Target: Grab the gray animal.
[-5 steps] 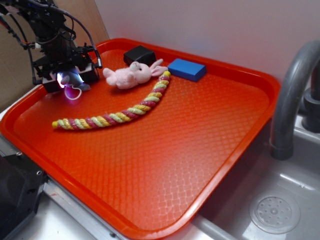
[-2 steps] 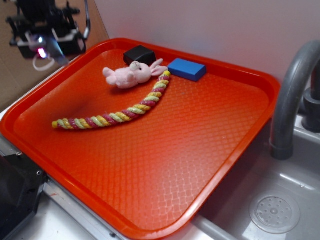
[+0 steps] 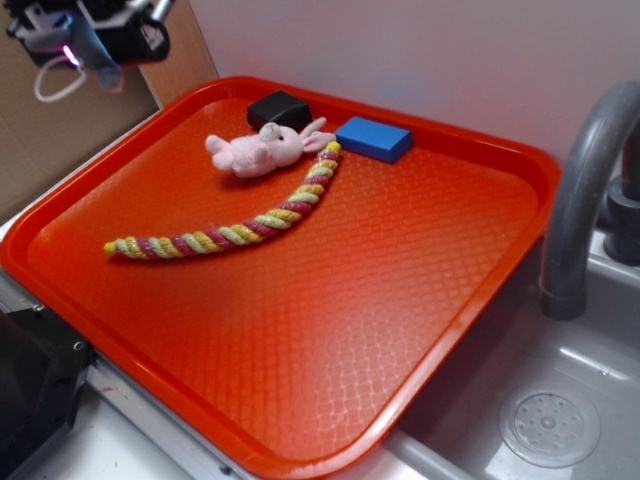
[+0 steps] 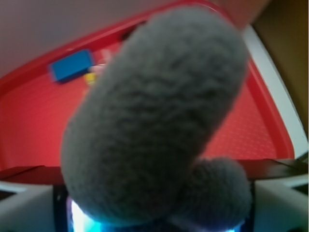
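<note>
My gripper [image 3: 85, 45] is raised at the top left, above the far left corner of the red tray [image 3: 480, 250]. It is shut on the gray animal [image 3: 100, 62], whose fin hangs below the jaws, with its white cord loop [image 3: 50, 85] dangling to the left. In the wrist view the gray plush [image 4: 154, 111] fills most of the picture, pressed against the camera, with the tray [image 4: 29, 121] far below it.
On the tray lie a pink plush rabbit [image 3: 258, 150], a black block [image 3: 278, 108], a blue block [image 3: 373, 138] and a striped yellow and pink rope [image 3: 235, 228]. A gray faucet [image 3: 585, 190] and a sink with its drain [image 3: 548, 428] are at the right.
My gripper has risen from the tray's far left corner with the gray animal in it, up and a little left. The other things have not moved.
</note>
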{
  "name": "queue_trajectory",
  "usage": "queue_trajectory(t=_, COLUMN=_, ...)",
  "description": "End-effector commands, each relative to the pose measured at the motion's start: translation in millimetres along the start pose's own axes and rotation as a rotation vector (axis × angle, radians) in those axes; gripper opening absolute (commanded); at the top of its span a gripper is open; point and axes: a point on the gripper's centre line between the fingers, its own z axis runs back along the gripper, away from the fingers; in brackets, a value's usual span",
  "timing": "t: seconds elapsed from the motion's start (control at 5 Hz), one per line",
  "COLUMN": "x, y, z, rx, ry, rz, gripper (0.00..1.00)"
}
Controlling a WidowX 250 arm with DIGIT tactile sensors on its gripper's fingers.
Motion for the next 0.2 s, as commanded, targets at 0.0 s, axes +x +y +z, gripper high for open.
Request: queue_trajectory(t=0.0, x=9.7, y=15.7, z=39.9, rx=-0.034, ry=-0.042, rz=-0.076, gripper=0.00)
